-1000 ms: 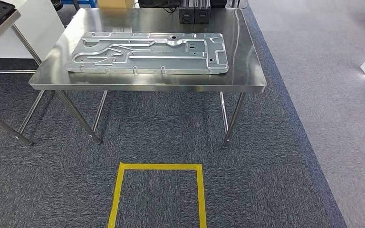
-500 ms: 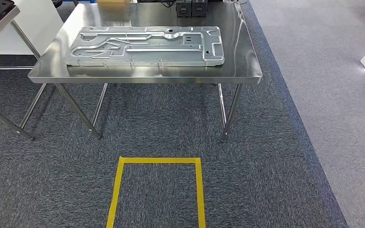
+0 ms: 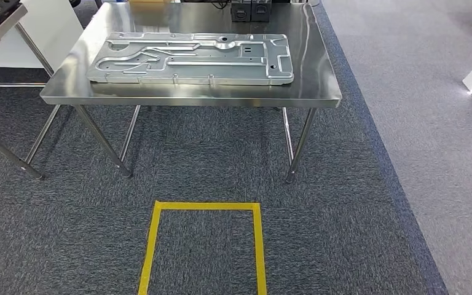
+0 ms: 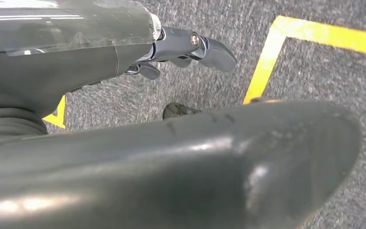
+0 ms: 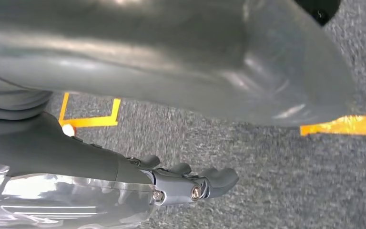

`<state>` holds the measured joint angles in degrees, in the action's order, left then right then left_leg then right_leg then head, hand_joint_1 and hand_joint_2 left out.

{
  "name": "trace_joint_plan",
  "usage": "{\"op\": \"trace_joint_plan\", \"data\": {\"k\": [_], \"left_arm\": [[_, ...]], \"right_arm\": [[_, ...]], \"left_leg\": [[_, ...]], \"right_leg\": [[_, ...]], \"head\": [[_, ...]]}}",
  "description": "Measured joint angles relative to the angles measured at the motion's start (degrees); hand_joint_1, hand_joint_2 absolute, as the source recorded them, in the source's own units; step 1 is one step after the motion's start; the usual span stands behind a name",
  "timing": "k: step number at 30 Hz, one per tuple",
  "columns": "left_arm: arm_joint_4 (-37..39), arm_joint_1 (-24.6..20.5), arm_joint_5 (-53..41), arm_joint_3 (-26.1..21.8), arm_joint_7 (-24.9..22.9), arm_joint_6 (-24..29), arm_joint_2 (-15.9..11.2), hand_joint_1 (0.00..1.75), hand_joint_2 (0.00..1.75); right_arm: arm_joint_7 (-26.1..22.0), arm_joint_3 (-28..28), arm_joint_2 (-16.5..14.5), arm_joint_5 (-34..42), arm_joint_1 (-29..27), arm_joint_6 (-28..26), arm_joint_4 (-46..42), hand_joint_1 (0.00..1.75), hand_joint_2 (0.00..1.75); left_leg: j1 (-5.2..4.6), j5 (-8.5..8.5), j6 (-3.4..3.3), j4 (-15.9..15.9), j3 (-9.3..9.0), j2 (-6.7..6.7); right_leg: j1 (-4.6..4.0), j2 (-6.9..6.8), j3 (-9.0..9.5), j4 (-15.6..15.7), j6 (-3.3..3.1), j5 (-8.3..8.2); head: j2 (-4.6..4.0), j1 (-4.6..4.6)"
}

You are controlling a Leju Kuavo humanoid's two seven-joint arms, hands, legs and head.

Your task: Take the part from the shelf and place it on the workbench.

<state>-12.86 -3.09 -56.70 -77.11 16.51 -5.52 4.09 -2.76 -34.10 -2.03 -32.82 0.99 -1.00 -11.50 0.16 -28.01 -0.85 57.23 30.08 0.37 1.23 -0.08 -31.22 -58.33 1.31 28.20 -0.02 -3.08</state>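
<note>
Nearest, a rectangle of yellow tape (image 3: 206, 243) marks the grey carpet (image 3: 344, 246), and above that carpet hang the left hand (image 4: 181, 50) and the right hand (image 5: 186, 183), each holding nothing, fingers loosely extended and apart. Farther on stands a steel workbench (image 3: 316, 86), and the part (image 3: 190, 58), a large flat stamped metal panel, lies flat along its top. Behind the part, two small black boxes (image 3: 250, 10) sit at the far edge.

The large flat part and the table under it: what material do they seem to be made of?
Part: probably stamped sheet metal, matte silver-grey, judging by its pressed ribs and holes. Table: likely stainless steel, brushed and glossy; its top mirrors the part and the light.
</note>
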Motion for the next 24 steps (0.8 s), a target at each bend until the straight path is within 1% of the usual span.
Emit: {"op": "trace_joint_plan", "data": {"k": [1,2,3,4,5,6,7,8,9,10,11,12,13,15,16,17,18,19,20,21,22,23,24], "left_arm": [[0.00,-0.05,0.02,0.00,0.10,0.00,-0.02,0.00,0.00],[0.01,-0.12,-0.01,0.00,0.13,0.00,-0.02,0.00,0.00],[0.01,-0.18,-0.03,0.00,0.06,-0.01,-0.03,0.00,0.00],[0.01,-0.23,0.02,0.00,-0.08,-0.01,-0.03,0.00,0.00],[0.01,-0.26,0.10,0.00,-0.25,0.01,-0.04,0.00,0.00],[0.01,-0.30,0.21,-0.01,-0.42,0.04,-0.04,0.00,0.00],[0.01,-0.34,0.34,-0.01,-0.58,0.09,-0.04,0.00,0.00],[0.01,-0.39,0.43,-0.02,-0.71,0.15,-0.04,0.00,0.00],[0.01,-0.44,0.52,-0.02,-0.80,0.20,-0.04,0.00,0.00],[0.01,-0.51,0.60,-0.02,-0.86,0.23,-0.04,0.00,0.00],[0.01,-0.57,0.66,-0.02,-0.88,0.23,-0.04,0.00,0.00],[0.00,-0.61,0.70,-0.02,-0.88,0.23,-0.04,0.00,0.00],[-0.01,-0.65,0.71,-0.02,-0.88,0.23,-0.04,0.00,0.00],[-0.01,-0.71,0.67,-0.02,-0.86,0.23,-0.09,0.00,0.00],[-0.01,-0.73,0.58,-0.02,-0.81,0.22,-0.11,0.00,0.00],[-0.01,-0.75,0.50,-0.02,-0.75,0.21,-0.13,0.00,0.00],[-0.01,-0.74,0.42,-0.02,-0.67,0.20,-0.14,0.00,0.00],[-0.01,-0.74,0.36,-0.02,-0.61,0.19,-0.15,0.00,0.00],[-0.01,-0.72,0.35,-0.02,-0.56,0.19,-0.17,0.00,0.00],[-0.01,-0.70,0.35,-0.02,-0.53,0.19,-0.19,0.00,0.00],[-0.01,-0.67,0.35,-0.02,-0.52,0.19,-0.20,0.00,0.00],[-0.01,-0.67,0.35,-0.02,-0.52,0.17,-0.20,0.00,0.00],[-0.01,-0.69,0.35,-0.02,-0.51,0.16,-0.22,0.00,0.00]], "right_arm": [[-0.11,-0.11,-0.02,0.11,0.03,0.23,0.00,0.00,0.00],[-0.23,-0.28,-0.03,0.33,0.08,0.43,0.00,0.00,0.00],[-0.32,-0.49,-0.04,0.63,0.11,0.62,0.00,0.00,0.00],[-0.37,-0.75,-0.05,0.92,0.17,0.79,0.00,0.00,0.00],[-0.37,-1.02,-0.06,1.10,0.22,0.95,0.00,0.00,0.00],[-0.37,-1.28,-0.06,1.20,0.25,1.15,0.00,0.00,0.00],[-0.37,-1.50,-0.04,1.21,0.29,1.30,0.00,0.00,0.00],[-0.37,-1.66,-0.03,1.21,0.33,1.41,0.00,0.00,0.00],[-0.37,-1.81,-0.03,1.21,0.39,1.48,0.00,0.00,0.00],[-0.37,-1.93,-0.01,1.21,0.50,1.49,0.00,0.00,0.00],[-0.37,-2.03,0.00,1.21,0.62,1.51,0.00,0.00,0.00],[-0.37,-2.10,0.01,1.21,0.71,1.52,0.00,0.00,0.00],[-0.37,-2.15,0.02,1.21,0.78,1.52,0.00,0.00,0.00],[-0.37,-2.27,-0.03,1.21,0.82,1.53,0.00,0.00,0.00],[-0.37,-2.36,-0.08,1.23,0.83,1.51,0.00,0.00,0.00],[-0.37,-2.46,-0.12,1.25,0.84,1.48,0.00,0.00,0.00],[-0.37,-2.56,-0.16,1.27,0.85,1.45,0.00,0.00,0.00],[-0.37,-2.66,-0.15,1.29,0.85,1.42,0.00,0.00,0.00],[-0.37,-2.78,-0.15,1.29,0.84,1.41,0.00,0.00,0.00],[-0.37,-2.89,-0.15,1.30,0.83,1.41,0.00,0.00,0.00],[-0.37,-2.99,-0.16,1.30,0.83,1.41,0.00,0.00,0.00],[-0.37,-3.07,-0.17,1.30,0.84,1.40,0.00,0.00,0.00],[-0.37,-3.10,-0.19,1.30,0.84,1.40,0.00,0.00,0.00]], "left_leg": [[0.07,0.35,-0.49,-0.40,-0.08,0.04],[0.12,0.68,-0.90,-0.73,-0.12,0.09],[0.02,0.85,-1.16,-0.85,-0.03,0.14],[-0.13,0.94,-1.32,-0.83,0.13,0.15],[-0.29,0.96,-1.37,-0.78,0.26,0.15],[-0.42,0.96,-1.40,-0.71,0.32,0.13],[-0.50,0.94,-1.39,-0.62,0.32,0.10],[-0.54,0.89,-1.34,-0.52,0.27,0.06],[-0.55,0.81,-1.24,-0.38,0.23,0.02],[-0.66,0.66,-1.04,-0.12,0.27,-0.01],[-0.75,0.55,-0.80,0.10,0.37,-0.02],[-0.79,0.47,-0.52,0.27,0.49,-0.02],[-0.81,0.45,-0.22,0.35,0.59,-0.01],[-0.67,0.29,0.38,0.54,0.65,-0.05],[-0.59,-0.46,0.72,1.50,1.04,-0.09],[-0.47,-1.86,1.08,3.63,1.97,-0.13],[-0.25,-3.76,1.44,6.94,3.44,-0.16],[-0.07,-5.78,1.77,10.98,5.27,-0.15],[0.12,-7.24,2.04,14.69,6.95,-0.15],[0.26,-7.70,2.22,16.82,7.91,-0.14],[0.39,-6.99,2.30,16.70,7.80,-0.14],[0.49,-5.25,2.30,14.14,6.50,-0.14],[0.55,-3.02,2.20,9.86,4.34,-0.14]], "right_leg": [[0.00,0.01,-0.48,-1.04,0.19,0.87],[-0.02,0.04,-1.58,-3.42,0.27,2.46],[0.00,0.07,-3.18,-6.86,0.23,4.48],[-0.02,0.08,-5.11,-10.93,0.21,6.44],[-0.03,0.09,-6.70,-14.30,0.21,7.63],[-0.03,0.09,-7.41,-15.86,0.19,7.68],[-0.04,0.08,-7.09,-15.28,0.11,6.65],[-0.05,0.08,-5.62,-12.37,-0.03,4.74],[-0.07,0.07,-3.57,-8.24,-0.25,2.65],[-0.19,0.07,-1.75,-4.40,-0.46,1.17],[-0.30,0.08,-0.50,-1.64,-0.66,0.27],[-0.42,0.11,0.04,-0.30,-0.87,0.01],[-0.56,0.14,0.03,-0.04,-1.03,0.09],[-0.45,0.12,0.03,0.27,-1.62,-0.21],[-0.35,0.06,0.06,0.49,-1.95,-0.37],[-0.23,0.01,0.06,0.69,-2.24,-0.54],[-0.20,-0.03,0.02,0.77,-2.41,-0.64],[-0.23,-0.06,-0.08,0.77,-2.50,-0.67],[-0.27,-0.06,-0.14,0.76,-2.52,-0.69],[-0.29,-0.06,-0.15,0.75,-2.52,-0.70],[-0.30,-0.05,-0.11,0.74,-2.51,-0.70],[-0.29,-0.04,-0.01,0.74,-2.48,-0.69],[-0.29,-0.02,0.12,0.74,-2.41,-0.68]], "head": [[0.00,0.00],[0.00,0.00],[0.00,0.00],[0.00,0.00],[0.00,0.00],[0.00,0.00],[0.00,0.00],[0.00,0.00],[0.00,0.00],[0.00,0.00],[0.00,0.00],[0.00,0.00],[0.00,0.00],[0.00,0.00],[0.00,-0.01],[0.00,-0.01],[0.00,-0.01],[0.00,-0.01],[0.00,0.00],[0.00,0.00],[0.00,0.00],[0.00,-0.01],[0.00,-0.01]]}}
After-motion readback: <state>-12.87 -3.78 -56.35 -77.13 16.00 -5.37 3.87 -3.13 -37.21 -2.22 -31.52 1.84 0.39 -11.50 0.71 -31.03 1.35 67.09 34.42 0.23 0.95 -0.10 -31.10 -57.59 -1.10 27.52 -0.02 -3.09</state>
